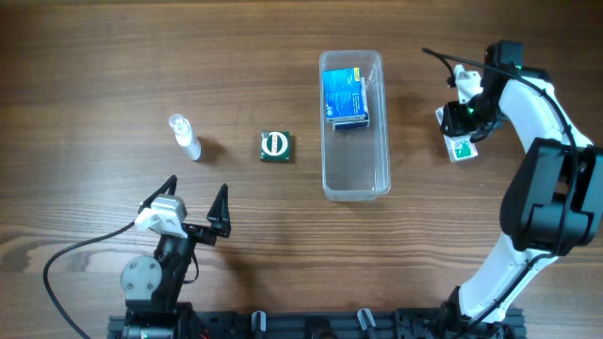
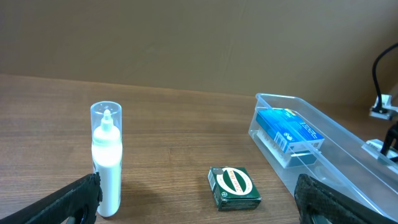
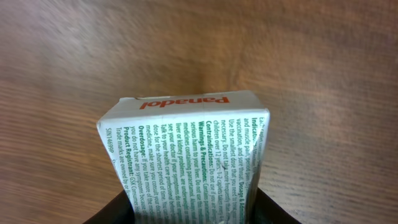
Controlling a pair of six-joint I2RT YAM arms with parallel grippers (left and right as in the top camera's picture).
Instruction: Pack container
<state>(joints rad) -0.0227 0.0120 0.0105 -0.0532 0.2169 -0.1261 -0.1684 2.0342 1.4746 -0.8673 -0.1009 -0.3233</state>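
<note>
The clear plastic container (image 1: 355, 179) lies lengthwise at centre right, with a blue box (image 1: 344, 96) in its far end; it also shows in the left wrist view (image 2: 348, 155). My right gripper (image 1: 462, 127) is to the container's right, shut on a white Panadol box (image 3: 186, 155) with green print (image 1: 461, 148), held above the wood. My left gripper (image 1: 196, 209) is open and empty near the front left. A dark green box (image 1: 276, 146) and a small clear bottle of white liquid (image 1: 185, 137) sit on the table left of the container.
In the left wrist view the bottle (image 2: 106, 158) stands close to the left finger and the green box (image 2: 234, 186) lies between the fingers, further off. A black cable (image 1: 75, 259) runs by the left arm's base.
</note>
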